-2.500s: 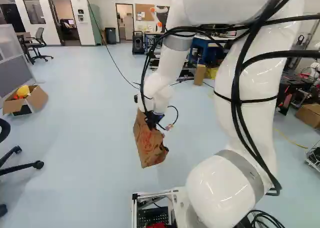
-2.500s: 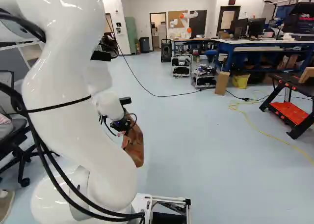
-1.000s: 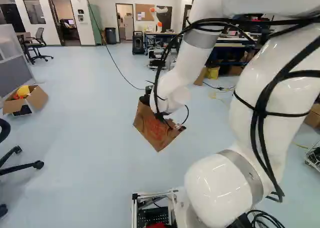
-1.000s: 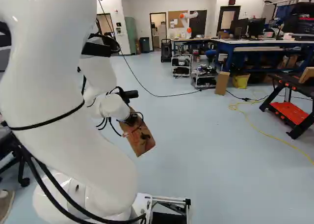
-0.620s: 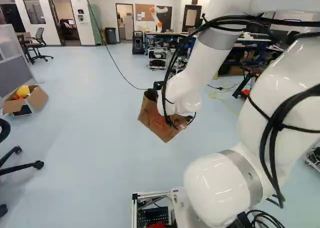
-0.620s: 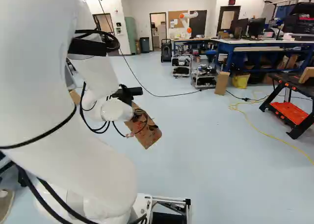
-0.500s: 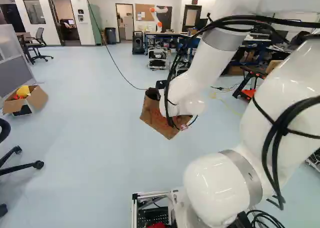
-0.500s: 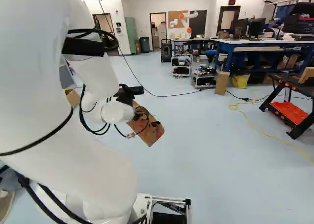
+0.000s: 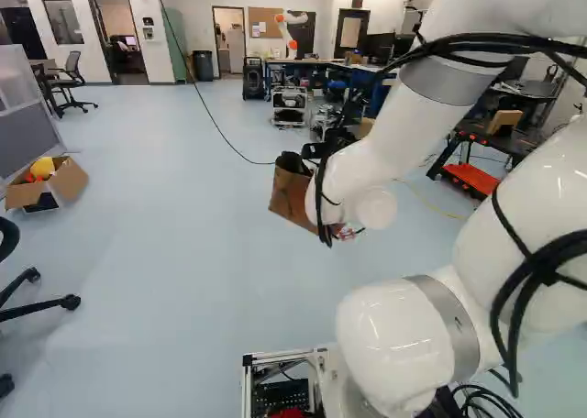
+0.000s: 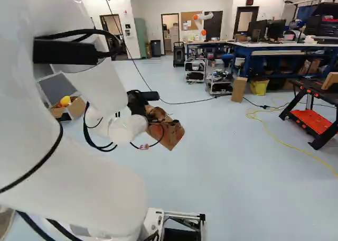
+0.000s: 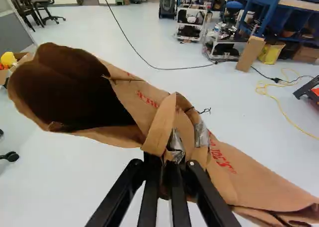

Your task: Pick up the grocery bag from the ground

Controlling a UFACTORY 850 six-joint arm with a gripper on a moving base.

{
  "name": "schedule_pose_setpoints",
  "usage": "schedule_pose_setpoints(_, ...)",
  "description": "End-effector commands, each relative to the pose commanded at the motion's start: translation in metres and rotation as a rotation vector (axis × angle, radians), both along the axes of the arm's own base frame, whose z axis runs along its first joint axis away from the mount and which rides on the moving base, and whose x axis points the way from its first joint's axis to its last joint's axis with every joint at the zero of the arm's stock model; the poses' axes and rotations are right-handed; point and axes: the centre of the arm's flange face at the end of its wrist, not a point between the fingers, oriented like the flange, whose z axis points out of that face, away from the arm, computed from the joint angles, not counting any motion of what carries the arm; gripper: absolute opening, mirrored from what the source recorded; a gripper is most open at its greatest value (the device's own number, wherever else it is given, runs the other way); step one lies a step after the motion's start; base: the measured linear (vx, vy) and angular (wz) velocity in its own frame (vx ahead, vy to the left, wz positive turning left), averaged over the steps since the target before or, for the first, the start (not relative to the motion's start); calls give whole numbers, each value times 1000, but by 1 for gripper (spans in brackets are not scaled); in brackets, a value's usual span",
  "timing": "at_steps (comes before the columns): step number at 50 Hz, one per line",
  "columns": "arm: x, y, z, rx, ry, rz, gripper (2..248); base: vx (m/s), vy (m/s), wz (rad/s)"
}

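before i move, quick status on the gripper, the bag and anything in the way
Gripper shut on the grocery bag; bag held off the floor, tilted, mouth open; black cable along the floor beyond it.

Under the gripper [image 10: 153, 118] there is a pale blue floor [image 9: 183, 262], smooth and softly shiny in bright light. Far ahead of it stands a white wall [image 10: 153, 0] with doorways and, beside one of them, a tall green cabinet [image 10: 140, 37]. To its left are a grey partition [image 9: 27, 148] and an office chair [image 9: 69, 86]; ahead and to its right, a blue workbench [image 10: 253, 53].
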Motion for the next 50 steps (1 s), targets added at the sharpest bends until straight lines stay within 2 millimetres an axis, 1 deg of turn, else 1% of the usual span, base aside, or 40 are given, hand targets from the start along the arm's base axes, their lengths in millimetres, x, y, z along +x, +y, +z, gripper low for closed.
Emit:
schedule_pose_setpoints(25, -16, -12, 5, 4, -97, -41, 22, 0, 0, 0)
schedule_pose_setpoints(50, -20, -14, 6, 4, -118, -50, 22, 0, 0, 0)
